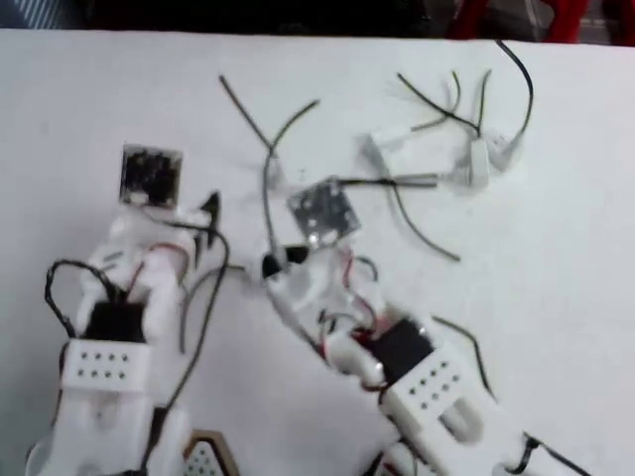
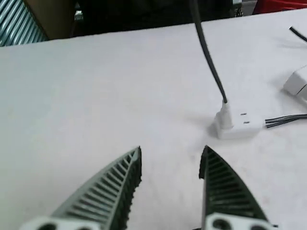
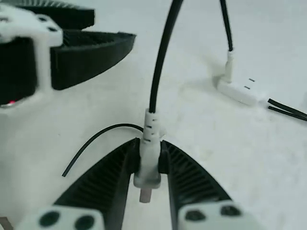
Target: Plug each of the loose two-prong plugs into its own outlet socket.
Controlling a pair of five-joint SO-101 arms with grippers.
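My right gripper (image 3: 149,146) is shut on a white two-prong plug (image 3: 147,163), whose black cable (image 3: 163,57) rises away from it. It holds the plug just above the table (image 1: 556,258), near the middle (image 1: 278,263). Farther off lies a small white outlet socket (image 3: 242,92) with another white plug (image 3: 229,67) standing in it; two empty slots show beside that plug. The same outlet (image 2: 238,128) lies ahead of my left gripper (image 2: 171,152), which is open with nothing between its fingers. In the high view the left gripper (image 1: 206,211) is left of the right one.
Two more white outlet blocks (image 1: 402,149) (image 1: 479,164) lie at the back right among several loose black cables (image 1: 427,99). A thin dark wire (image 3: 96,139) curls on the table beside the right gripper. The table's far edge (image 1: 298,35) is at the back.
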